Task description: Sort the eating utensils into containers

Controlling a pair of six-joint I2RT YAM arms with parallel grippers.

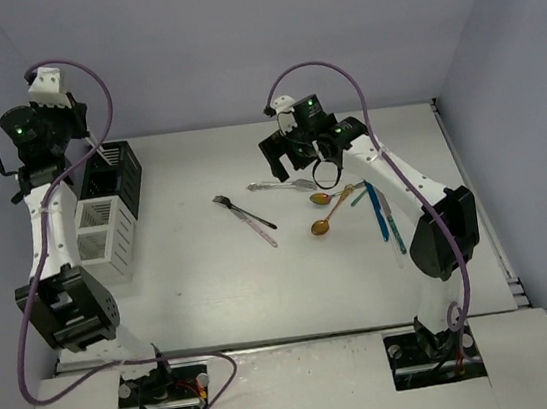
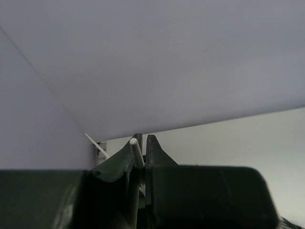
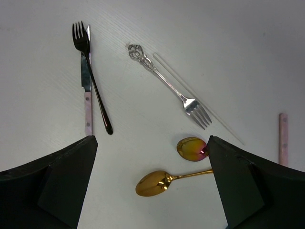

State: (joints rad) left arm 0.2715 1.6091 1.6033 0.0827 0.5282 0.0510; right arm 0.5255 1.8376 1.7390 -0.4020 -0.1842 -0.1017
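Plainly the white table is the stage. The black caddy stands toward its far left, and the white caddy sits just beside the black caddy on the near side. All the loose cutlery lies well to the right of the black caddy.

The left gripper hangs just above the black caddy, its jaws clamped on two thin pale sticks. I judge the sticks are held over the open top so that they can be dropped in. The right gripper hovers well to the right of the black caddy, over the loose pieces. Its fingers are spread wide with nothing between them, probably set to come down on the next piece.

The top view alone shows both caddies and the blue-handled pieces, which lie farthest right of the black caddy. There the held sticks are barely a hairline. The left wrist view shows those sticks pinched between the fingertips, but mostly bare wall beyond it and no caddy opening.

The right wrist view adds the fine detail:
- a silver fork with an ornate handle
- a black fork crossing a pink-handled knife
- two gold spoons
- a third pale stick, too faint to find from above
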